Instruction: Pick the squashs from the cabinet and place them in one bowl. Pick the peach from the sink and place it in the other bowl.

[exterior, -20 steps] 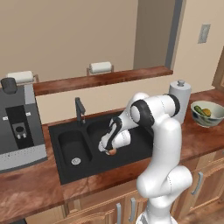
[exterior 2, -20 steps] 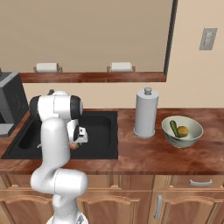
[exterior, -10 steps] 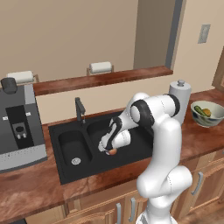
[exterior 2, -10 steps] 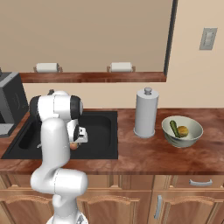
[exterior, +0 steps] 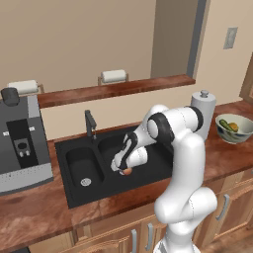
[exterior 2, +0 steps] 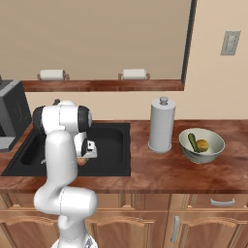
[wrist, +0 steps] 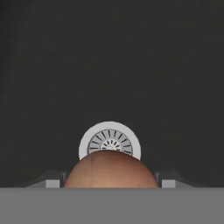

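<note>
The peach (wrist: 111, 170) lies on the floor of the black sink (exterior: 64, 148), in the larger basin, in front of a round drain (wrist: 109, 139). My gripper (wrist: 111, 181) reaches down into that basin, its fingertips (wrist: 52, 180) pressed against the two sides of the peach (exterior: 127, 171). From the right base the peach (exterior 2: 82, 162) peeks out under my gripper (exterior 2: 84, 157). The pale greenish-cream bowl (exterior: 237, 140) on the right counter holds both squashs, green (exterior 2: 193, 142) and yellow (exterior 2: 202, 145). Wooden cabinets show below the counter, and the other bowl is out of view.
A paper towel roll (exterior 2: 161, 126) stands between the sink (exterior 2: 116, 164) and the pale bowl (exterior 2: 213, 154). A grey coffee machine (exterior: 20, 143) sits left of the sink. The short black faucet (exterior: 90, 123) rises behind the basins.
The fingers have narrowed onto the peach. The arm and the peach have stayed where they were.
</note>
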You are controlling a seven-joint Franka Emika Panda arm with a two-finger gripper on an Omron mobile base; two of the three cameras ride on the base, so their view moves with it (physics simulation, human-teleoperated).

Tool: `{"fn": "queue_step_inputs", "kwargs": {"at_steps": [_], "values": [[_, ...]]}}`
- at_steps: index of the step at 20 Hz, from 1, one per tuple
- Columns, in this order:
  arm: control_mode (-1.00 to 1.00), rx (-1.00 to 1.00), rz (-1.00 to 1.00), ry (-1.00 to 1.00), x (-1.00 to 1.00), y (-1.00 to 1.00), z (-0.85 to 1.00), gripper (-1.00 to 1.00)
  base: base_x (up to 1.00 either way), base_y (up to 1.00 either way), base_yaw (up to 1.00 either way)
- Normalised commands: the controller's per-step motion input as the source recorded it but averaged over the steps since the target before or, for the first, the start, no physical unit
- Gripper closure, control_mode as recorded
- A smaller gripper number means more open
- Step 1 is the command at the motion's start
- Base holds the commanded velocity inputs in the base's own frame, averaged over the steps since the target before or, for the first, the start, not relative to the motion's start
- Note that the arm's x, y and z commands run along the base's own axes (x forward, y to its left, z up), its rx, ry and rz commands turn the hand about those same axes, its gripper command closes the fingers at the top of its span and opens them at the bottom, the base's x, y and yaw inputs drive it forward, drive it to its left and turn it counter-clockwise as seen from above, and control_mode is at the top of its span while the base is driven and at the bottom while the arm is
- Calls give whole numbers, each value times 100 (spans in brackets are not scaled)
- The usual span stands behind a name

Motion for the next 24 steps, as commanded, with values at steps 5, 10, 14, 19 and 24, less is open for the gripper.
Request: {"fn": "queue_step_inputs", "kwargs": {"at_steps": [5, 10, 14, 19, 24], "values": [[-100, 0, 6, -8, -14, -4, 17, 100, 0, 0, 0], [-100, 3, 1, -16, -39, 0, 58, 100, 0, 0, 0], [-100, 7, 0, -14, -38, -2, 71, 100, 0, 0, 0], [-100, 18, 0, -1, -7, -43, 74, 100, 0, 0, 0], [-100, 24, 0, 1, 0, -54, 90, 100, 0, 0, 0]]}}
